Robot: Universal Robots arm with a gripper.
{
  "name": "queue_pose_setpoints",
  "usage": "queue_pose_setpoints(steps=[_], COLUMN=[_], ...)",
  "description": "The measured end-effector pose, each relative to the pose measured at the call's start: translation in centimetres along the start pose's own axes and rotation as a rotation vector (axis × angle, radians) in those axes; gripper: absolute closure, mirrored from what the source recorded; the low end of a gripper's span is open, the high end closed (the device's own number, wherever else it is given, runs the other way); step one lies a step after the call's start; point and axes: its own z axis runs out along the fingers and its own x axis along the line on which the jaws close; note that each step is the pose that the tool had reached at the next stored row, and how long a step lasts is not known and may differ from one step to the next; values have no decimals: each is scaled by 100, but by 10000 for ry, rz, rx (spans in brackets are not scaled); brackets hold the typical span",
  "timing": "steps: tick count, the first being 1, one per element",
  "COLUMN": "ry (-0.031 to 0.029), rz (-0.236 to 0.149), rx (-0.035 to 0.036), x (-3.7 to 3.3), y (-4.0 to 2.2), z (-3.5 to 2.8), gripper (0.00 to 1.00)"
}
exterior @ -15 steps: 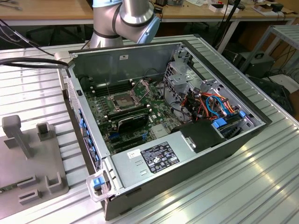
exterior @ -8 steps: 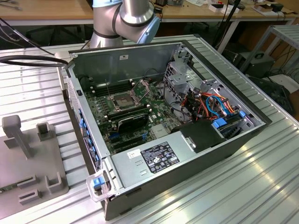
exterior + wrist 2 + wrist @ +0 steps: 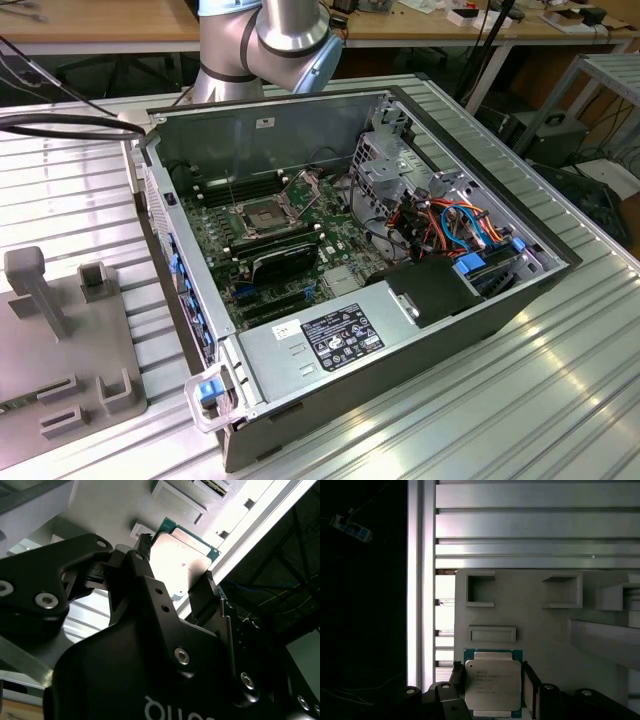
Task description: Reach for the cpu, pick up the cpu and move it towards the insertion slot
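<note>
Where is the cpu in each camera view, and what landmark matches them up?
First wrist view: the cpu held in the gripper, against the grey plate.
Second wrist view: the cpu in that grip, near the aluminium table's bright edge.
Exterior view: match by the aluminium table, shared by all views, under the computer case.

Nothing can be read. Faint print lines cross the cpu [image 3: 493, 684] clamped in the end effector [image 3: 178, 560]. Cut-off white letters mark its housing, and a black label [image 3: 342, 337] sits on the computer's power unit [image 3: 278, 356].
</note>
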Motion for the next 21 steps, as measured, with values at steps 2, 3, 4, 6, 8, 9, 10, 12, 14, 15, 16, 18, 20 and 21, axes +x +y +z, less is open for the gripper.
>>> queue_pose_setpoints(steps=[2, 3, 4, 6, 8, 9, 10, 12, 14, 15, 16, 18, 20, 21], ry=[1, 4, 2, 0, 0, 0, 0, 0, 0, 1, -1, 0, 1, 0], rz=[0, 0, 0, 0, 0, 0, 0, 0, 0, 0, 0, 0, 0, 0], rx=[0, 2, 0, -1, -1, -2, -1, -3, -4, -4, -5, -5, -6, -6], x=[0, 0, 1, 1, 1, 1, 2, 2, 2, 3, 3, 3, 3, 4], y=[0, 0, 1, 1, 2, 3, 3, 4, 5, 5, 6, 6, 7, 7], z=[-8, -15, -22, -38, -56, -64, -74, -101, -116, -126, -132, -147, -168, -172], gripper=[45, 45, 45, 45, 45, 45, 45, 45, 45, 45, 45, 45, 45, 45])
